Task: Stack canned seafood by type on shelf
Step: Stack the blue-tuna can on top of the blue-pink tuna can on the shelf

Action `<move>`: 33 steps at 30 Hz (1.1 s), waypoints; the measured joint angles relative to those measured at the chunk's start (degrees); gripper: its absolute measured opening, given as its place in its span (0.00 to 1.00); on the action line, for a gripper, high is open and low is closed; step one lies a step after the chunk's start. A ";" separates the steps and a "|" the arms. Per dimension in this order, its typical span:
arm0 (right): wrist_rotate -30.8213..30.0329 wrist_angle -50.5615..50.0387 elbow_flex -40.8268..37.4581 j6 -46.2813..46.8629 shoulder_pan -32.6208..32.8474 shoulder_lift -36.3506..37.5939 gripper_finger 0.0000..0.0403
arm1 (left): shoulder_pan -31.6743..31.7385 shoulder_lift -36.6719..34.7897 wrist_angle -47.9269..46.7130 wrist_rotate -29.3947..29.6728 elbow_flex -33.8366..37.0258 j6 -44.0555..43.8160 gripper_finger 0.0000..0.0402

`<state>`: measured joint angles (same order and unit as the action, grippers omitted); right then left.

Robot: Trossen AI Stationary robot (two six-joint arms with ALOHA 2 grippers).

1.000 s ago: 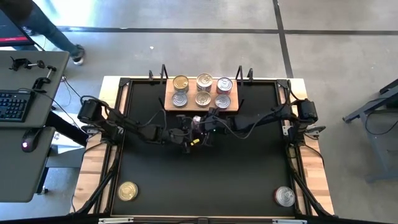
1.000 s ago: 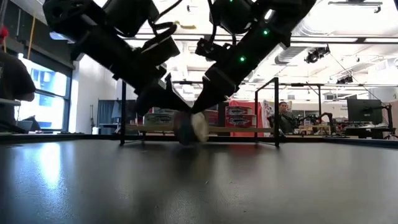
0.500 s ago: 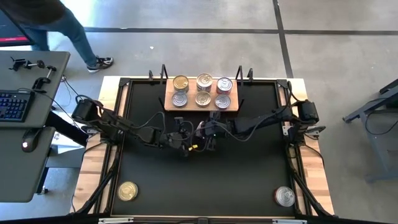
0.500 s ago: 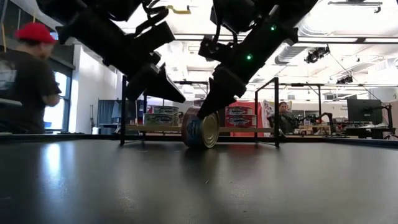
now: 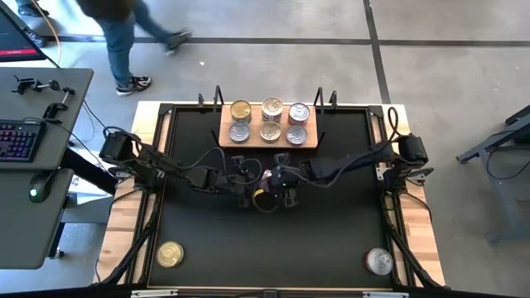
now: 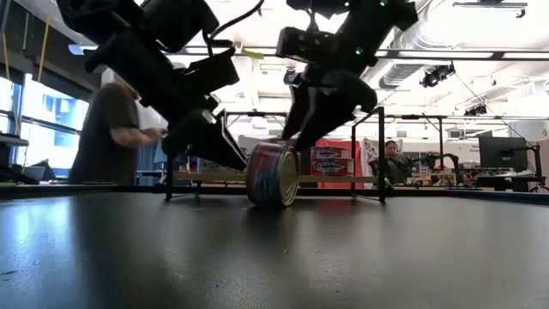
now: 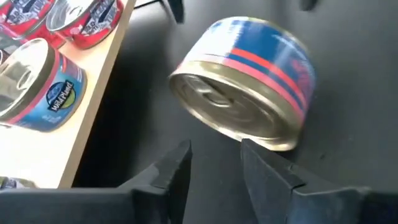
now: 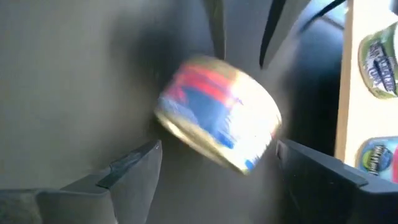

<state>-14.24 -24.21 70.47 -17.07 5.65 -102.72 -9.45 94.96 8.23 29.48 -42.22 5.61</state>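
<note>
Short round blue-and-red tin [image 7: 249,87], shiny gold lid, tilted on matte black tabletop [image 5: 331,232]; both jaws apart, empty.

The left gripper [image 7: 214,163] has parted its jaws and let go of the blue-and-red can [image 6: 273,174], which now sits tilted on the desk [image 6: 274,257], nearer the front.

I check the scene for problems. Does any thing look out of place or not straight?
Yes. The blue-and-red can stands on its edge on the black table before the shelf, between the open left gripper and right gripper, neither holding it.
</note>
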 joint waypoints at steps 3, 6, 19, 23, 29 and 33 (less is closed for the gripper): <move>2.16 -1.54 1.03 -8.10 -1.17 0.00 0.77 | 0.69 0.00 0.52 -1.89 0.21 0.61 0.34; 4.38 -1.06 1.05 -16.74 -2.44 -0.30 0.77 | 1.46 0.02 0.92 -6.50 0.23 1.52 0.34; 12.66 7.52 0.95 -21.32 -4.66 -5.11 0.77 | 3.12 0.13 7.24 -9.74 0.39 5.00 0.29; 12.71 7.06 0.95 -18.15 -3.99 -5.11 0.73 | 3.11 0.15 8.03 -9.70 0.39 5.12 0.27; 9.91 3.35 1.03 -10.96 -2.83 -5.09 0.50 | 0.11 -1.86 5.70 -0.75 0.13 5.47 0.23; 9.65 1.94 1.08 -7.34 -1.90 -4.94 0.44 | -3.84 -5.47 -1.88 7.40 0.20 4.12 0.21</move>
<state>-4.58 -22.26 71.55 -24.42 3.74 -107.65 -13.29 89.48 6.35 36.89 -42.02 9.73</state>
